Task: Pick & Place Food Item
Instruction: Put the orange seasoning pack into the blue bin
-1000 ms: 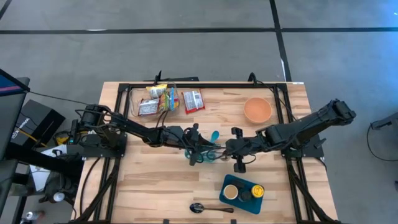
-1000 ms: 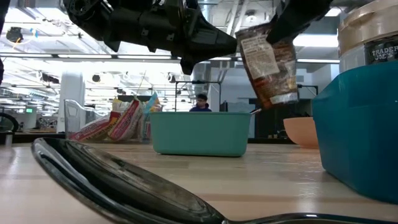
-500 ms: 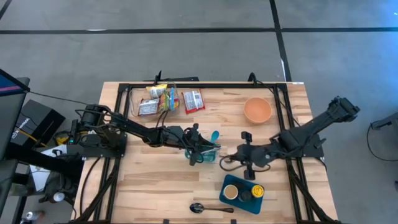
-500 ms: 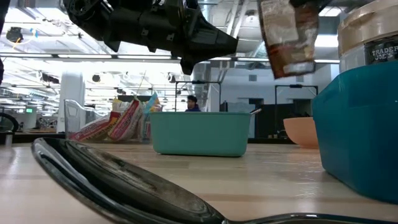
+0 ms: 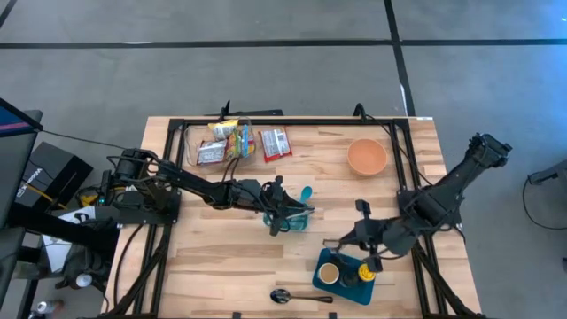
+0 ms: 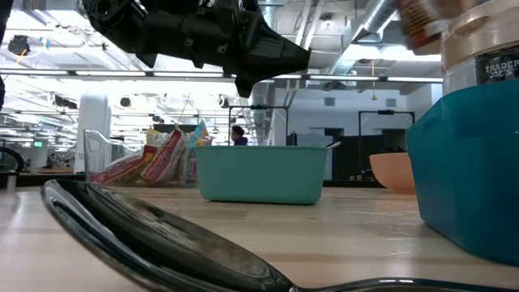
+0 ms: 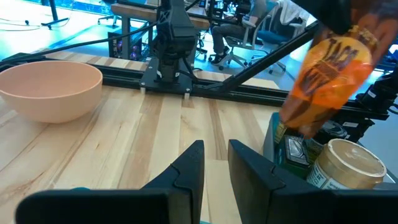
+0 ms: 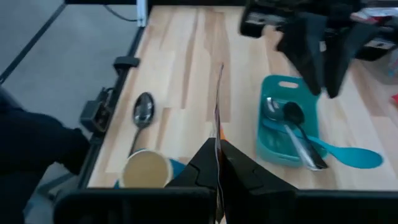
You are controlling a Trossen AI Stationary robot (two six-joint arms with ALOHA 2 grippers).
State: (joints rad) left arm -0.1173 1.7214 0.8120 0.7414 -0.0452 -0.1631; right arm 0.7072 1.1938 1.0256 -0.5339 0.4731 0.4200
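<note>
An orange food packet (image 7: 329,74) hangs in the air with my right gripper (image 5: 350,241) shut on it, just above the blue tray (image 5: 321,261) of jars near the table's front edge. In the low view only its blurred lower part (image 6: 422,20) shows, at the top right. My left gripper (image 7: 216,163) hovers over the teal container (image 5: 297,221) of utensils at mid-table. Its fingers stand a narrow gap apart with nothing between them. My right gripper pinches the packet's top edge (image 7: 339,31) between its two fingers, coming slanting down from above. The right wrist view shows the packet edge-on (image 8: 217,127) between the fingers. The packet hangs below them, clear of the tray and jars.
A peach bowl (image 5: 367,157) sits at the far right. Snack packs (image 5: 226,142) and a red packet (image 5: 275,143) lie at the far edge. A spoon (image 5: 282,296) lies near the front edge, left of the tray. Jars (image 7: 348,165) stand in the tray.
My right gripper has swung from beside the teal container toward the table's near edge and to the right, rising a little, and now stands over the blue tray. The packet has travelled with it, hanging clear throughout.
</note>
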